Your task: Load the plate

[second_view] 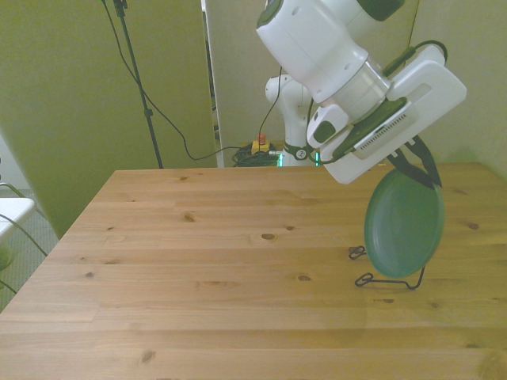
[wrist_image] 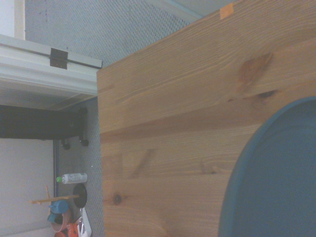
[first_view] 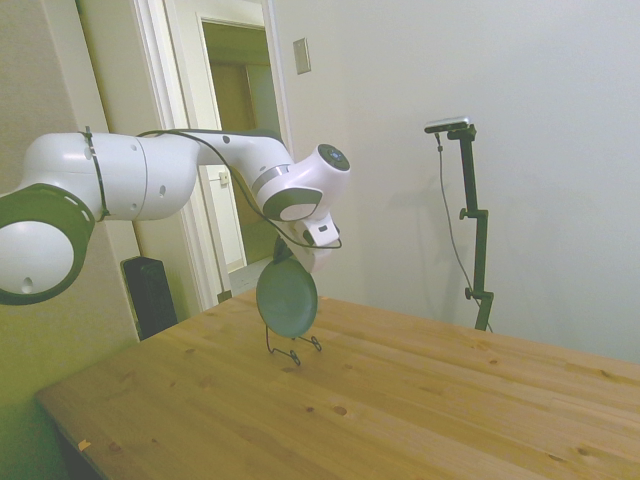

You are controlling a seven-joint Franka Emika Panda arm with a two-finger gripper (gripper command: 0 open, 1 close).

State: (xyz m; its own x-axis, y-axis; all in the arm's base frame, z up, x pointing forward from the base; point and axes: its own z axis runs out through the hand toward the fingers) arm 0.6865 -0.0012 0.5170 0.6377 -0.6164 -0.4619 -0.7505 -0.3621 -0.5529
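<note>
Side view first, reading from left to right: my white arm (first_view: 150,175) reaches in from nine o'clock, and at its end my claw (first_view: 283,252) pinches the top edge of the plate (first_view: 287,297), which stands nearly upright over a small wire rack (first_view: 293,348) on the wooden table (first_view: 400,400). Across the front view in the same order, bare table planks fill the nine o'clock side, then my wrist comes down from twelve, and the plate (second_view: 402,224) hangs at about four o'clock with my dark fingers (second_view: 412,162) clamped on its upper rim. Its lower edge sits in or just above the rack (second_view: 388,279); I cannot tell whether it has bottomed in the wire. From the wrist, the table (wrist_image: 163,123), a teal arc of the plate (wrist_image: 276,182) and the floor beyond show. I judge this to be the seating step: the plate is at the rack but I have not let go. The next move calls for a gentle lowering until the wires carry the weight, then parting the fingers without tipping the plate, since a lean could roll it off.
</note>
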